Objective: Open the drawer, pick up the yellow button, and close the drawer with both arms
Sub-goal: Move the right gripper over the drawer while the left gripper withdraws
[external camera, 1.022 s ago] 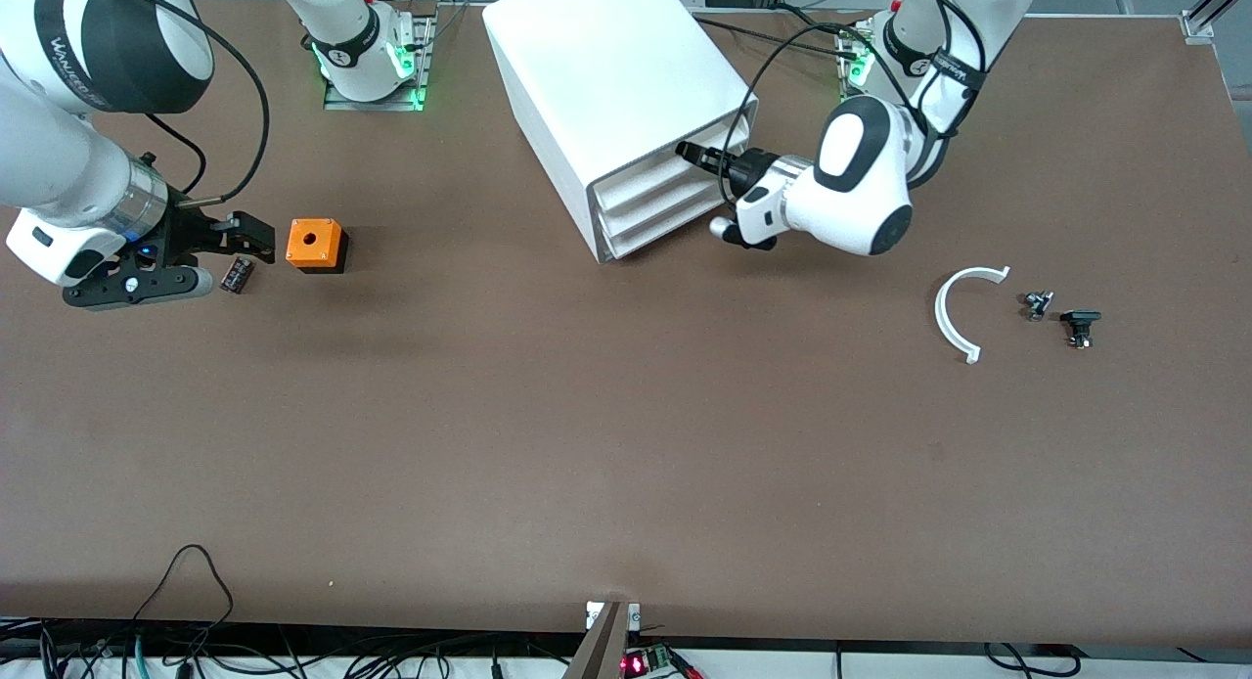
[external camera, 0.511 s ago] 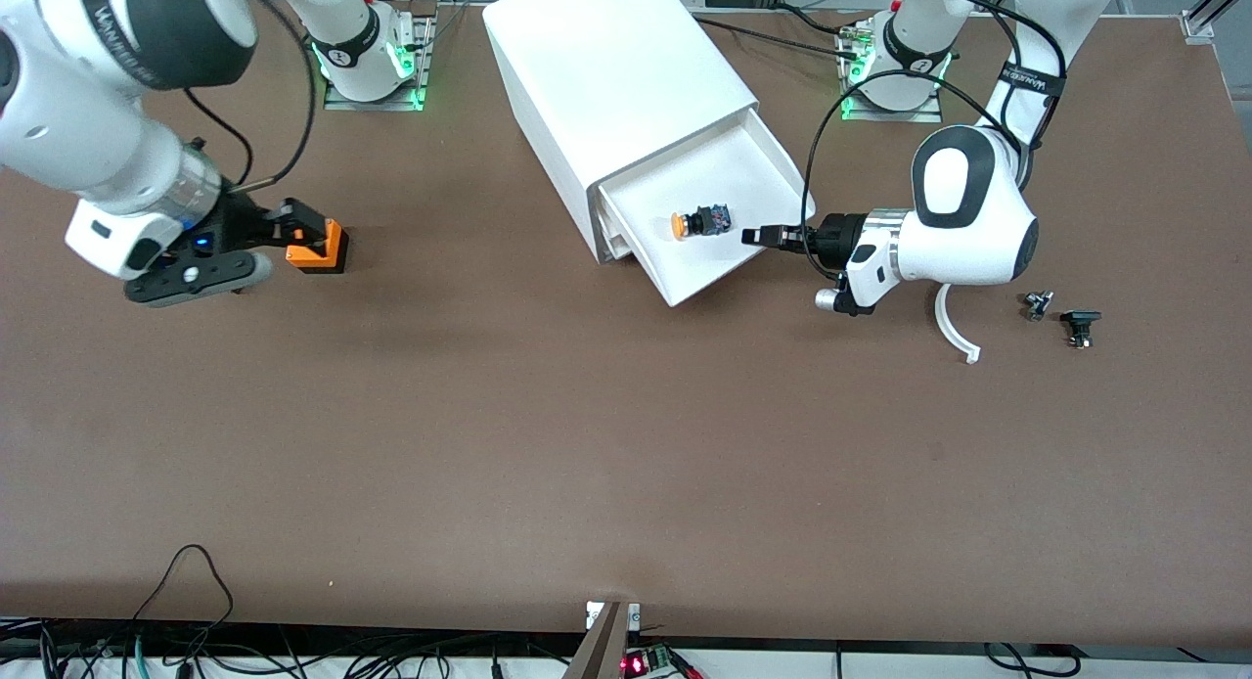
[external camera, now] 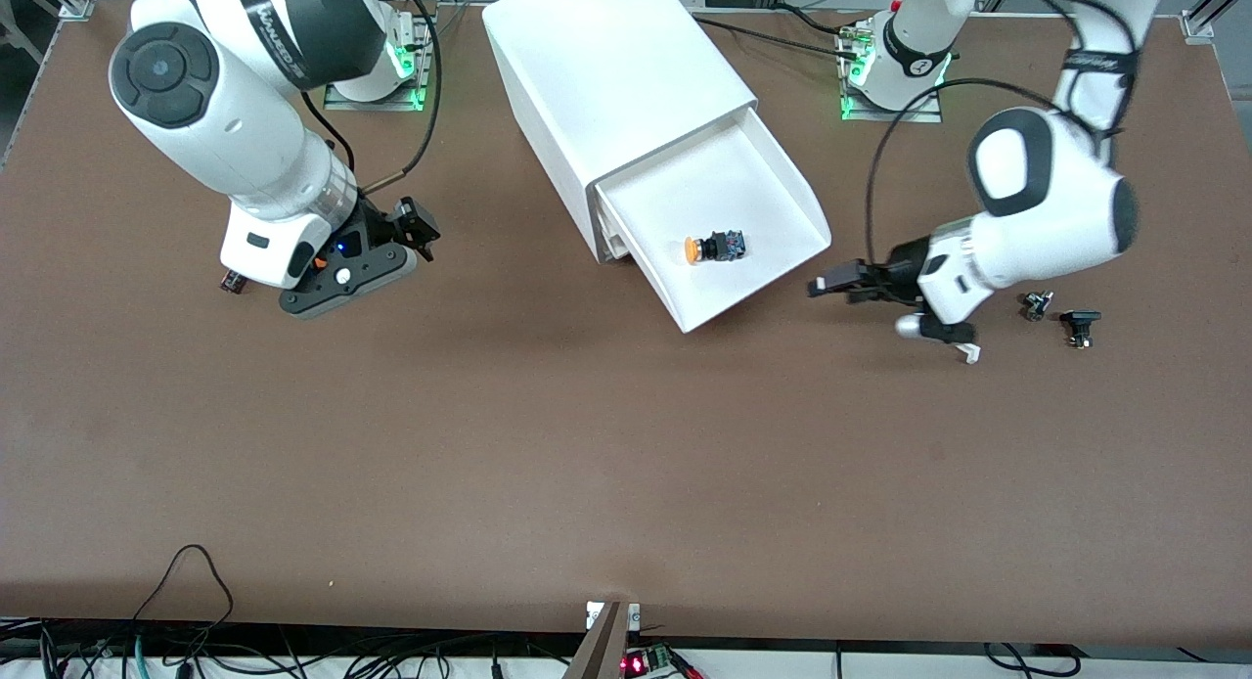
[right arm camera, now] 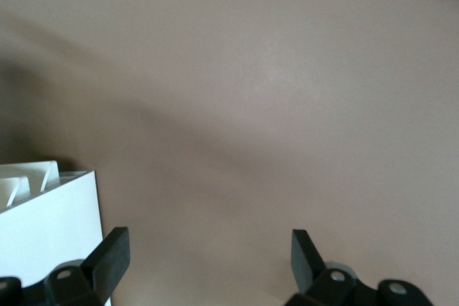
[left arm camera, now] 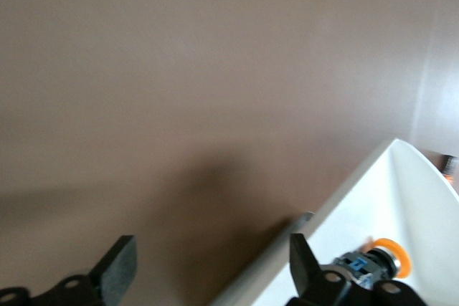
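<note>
Both grippers are spread wide and empty: left gripper (external camera: 820, 287) just beside the pulled-out drawer (external camera: 773, 185), right gripper (external camera: 423, 231) over bare table. Inside the drawer lies the button (external camera: 715, 247); I should descend squarely and pinch its black body.

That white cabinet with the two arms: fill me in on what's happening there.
The top drawer of the white cabinet stands pulled out, and the button lies loose in it. The left gripper, open and empty, is beside the drawer's front over the table. The right gripper, also open, is over the table toward the right arm's end. Neither holds anything.
</note>
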You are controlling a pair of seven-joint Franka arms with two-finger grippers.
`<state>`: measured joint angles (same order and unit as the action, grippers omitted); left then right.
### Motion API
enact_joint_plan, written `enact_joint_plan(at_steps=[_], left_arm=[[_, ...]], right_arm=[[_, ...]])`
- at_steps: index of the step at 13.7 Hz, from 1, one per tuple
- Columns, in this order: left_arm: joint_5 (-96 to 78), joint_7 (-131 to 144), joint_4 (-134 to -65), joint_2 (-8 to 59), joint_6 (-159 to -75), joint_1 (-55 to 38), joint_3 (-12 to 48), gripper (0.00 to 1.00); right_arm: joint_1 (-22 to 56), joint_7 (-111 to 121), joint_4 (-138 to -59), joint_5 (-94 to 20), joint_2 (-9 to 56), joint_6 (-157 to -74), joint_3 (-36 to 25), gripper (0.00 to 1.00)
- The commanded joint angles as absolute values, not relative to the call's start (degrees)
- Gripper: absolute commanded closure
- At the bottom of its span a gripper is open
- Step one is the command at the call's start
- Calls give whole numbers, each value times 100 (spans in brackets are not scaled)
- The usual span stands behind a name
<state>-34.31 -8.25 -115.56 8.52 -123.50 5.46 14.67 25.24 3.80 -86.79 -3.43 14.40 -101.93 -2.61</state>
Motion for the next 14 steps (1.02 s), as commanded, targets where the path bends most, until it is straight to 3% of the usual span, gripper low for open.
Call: enact_joint_plan(at_steps=[1,4,7,11,14], left_arm=[[-2517,-721,-11295,423,-12244,659,1311,0],[-1402,-703,-10796,44,-11246,756,967,0],[-152,-581,-10030,-114,-10163,747,958,0],[474,148,-9756,-123,-9616,747,949,0],[475,185,-9756,-114,-9615,747,905,0]], right_arm=[[2672,527,-8438,-396,1643,-10457,42,0],[2890,879,-7152,-369,2545,-10688,815,0],[3330,949,-5970,-378,3478,-10731,914,0],[3488,1642,-5774,-378,3875,-11599,1370,0],[3945,1977,-5774,-360,4148,-12102,1345,0]])
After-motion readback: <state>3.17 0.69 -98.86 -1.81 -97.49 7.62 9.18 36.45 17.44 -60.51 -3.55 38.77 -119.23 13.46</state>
